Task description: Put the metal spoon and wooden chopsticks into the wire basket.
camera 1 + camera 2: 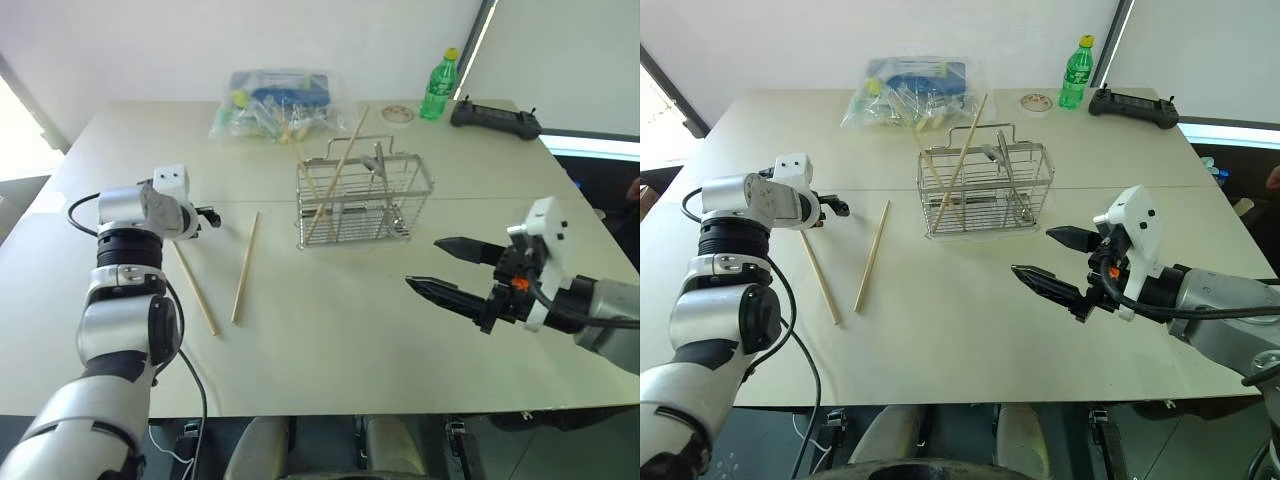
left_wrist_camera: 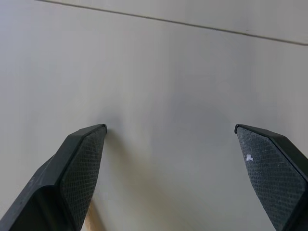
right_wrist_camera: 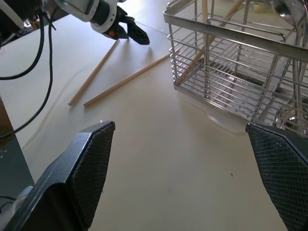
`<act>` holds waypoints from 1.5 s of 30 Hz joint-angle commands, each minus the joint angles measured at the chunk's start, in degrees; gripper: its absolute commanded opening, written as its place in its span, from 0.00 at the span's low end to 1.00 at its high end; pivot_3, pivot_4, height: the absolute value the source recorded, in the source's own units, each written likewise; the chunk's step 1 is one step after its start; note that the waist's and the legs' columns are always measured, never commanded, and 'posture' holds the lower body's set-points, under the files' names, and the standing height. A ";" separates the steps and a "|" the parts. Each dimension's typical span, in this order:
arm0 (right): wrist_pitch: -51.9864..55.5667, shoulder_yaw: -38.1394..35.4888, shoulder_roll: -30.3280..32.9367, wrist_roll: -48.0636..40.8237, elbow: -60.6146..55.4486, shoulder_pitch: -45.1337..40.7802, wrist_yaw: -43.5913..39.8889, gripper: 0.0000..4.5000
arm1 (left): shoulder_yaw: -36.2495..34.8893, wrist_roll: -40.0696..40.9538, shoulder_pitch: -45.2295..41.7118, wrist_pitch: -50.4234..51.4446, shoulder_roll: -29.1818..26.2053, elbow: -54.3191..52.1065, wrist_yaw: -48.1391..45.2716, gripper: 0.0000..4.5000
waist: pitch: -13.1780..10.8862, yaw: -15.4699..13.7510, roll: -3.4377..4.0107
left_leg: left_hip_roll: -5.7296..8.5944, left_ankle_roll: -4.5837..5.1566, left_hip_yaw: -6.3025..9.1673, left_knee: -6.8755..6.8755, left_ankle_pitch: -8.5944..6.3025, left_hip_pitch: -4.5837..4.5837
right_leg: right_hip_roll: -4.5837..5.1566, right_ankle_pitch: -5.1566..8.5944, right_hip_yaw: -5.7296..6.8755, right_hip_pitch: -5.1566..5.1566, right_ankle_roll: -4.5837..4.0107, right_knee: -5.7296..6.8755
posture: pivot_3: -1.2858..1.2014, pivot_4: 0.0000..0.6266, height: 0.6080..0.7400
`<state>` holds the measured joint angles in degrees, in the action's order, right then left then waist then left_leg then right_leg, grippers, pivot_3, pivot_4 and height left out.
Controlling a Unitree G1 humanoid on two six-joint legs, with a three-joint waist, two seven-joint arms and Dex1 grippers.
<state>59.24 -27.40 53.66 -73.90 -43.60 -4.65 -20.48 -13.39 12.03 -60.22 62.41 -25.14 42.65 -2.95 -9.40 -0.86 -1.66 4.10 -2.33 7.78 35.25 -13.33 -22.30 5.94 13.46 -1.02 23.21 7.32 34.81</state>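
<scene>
Beige table [image 1: 330,340] spans the frame; nearest, at right, the right gripper [image 1: 438,266] hovers with fingers spread and empty. At mid-left the left gripper [image 1: 208,215], also spread and empty, sits over two wooden chopsticks [image 1: 244,266] lying flat. Farther back at centre, the wire basket [image 1: 362,203] holds the metal spoon [image 1: 379,160] and two leaning chopsticks.

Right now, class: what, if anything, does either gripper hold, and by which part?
Nothing. The left gripper is open above the table near two chopsticks, and the right gripper is open and empty.
</scene>
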 commanded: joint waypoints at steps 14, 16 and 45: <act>-3.77 0.06 2.23 -1.24 0.14 1.61 1.09 0.99 | -16.95 -1.69 -0.40 18.25 4.51 -17.18 19.52 1.00 | 0.05 -0.03 -0.10 | 0.05 -0.03 -0.01 0.02 0.02 -0.01 | -0.03 -0.07 0.00 -0.04 0.13 -0.08 | 0.52 0.24 0.89; -3.94 0.65 2.39 -1.16 0.49 1.01 1.07 0.99 | -18.25 -2.32 -0.10 19.27 5.74 -18.05 20.50 1.00 | 0.07 0.04 -0.14 | 0.06 -0.05 0.00 0.04 0.03 -0.01 | -0.03 -0.08 0.00 -0.06 0.15 -0.07 | 0.52 0.24 0.89; -5.67 0.64 2.93 -2.03 0.19 4.04 2.19 0.99 | -25.13 -7.23 -0.70 16.00 6.19 -13.54 23.41 1.00 | 0.09 0.06 -0.18 | 0.06 -0.07 -0.06 0.02 0.03 0.00 | -0.03 -0.10 -0.01 -0.04 0.15 -0.12 | 0.52 0.24 0.89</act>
<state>54.56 -25.50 55.70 -75.51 -42.50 -0.57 -17.59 -38.06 5.03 -60.34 80.23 -17.90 28.58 20.26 -9.31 -0.80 -1.83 4.16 -2.39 7.72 35.27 -13.30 -22.30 5.90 13.36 -1.03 23.16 7.47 34.69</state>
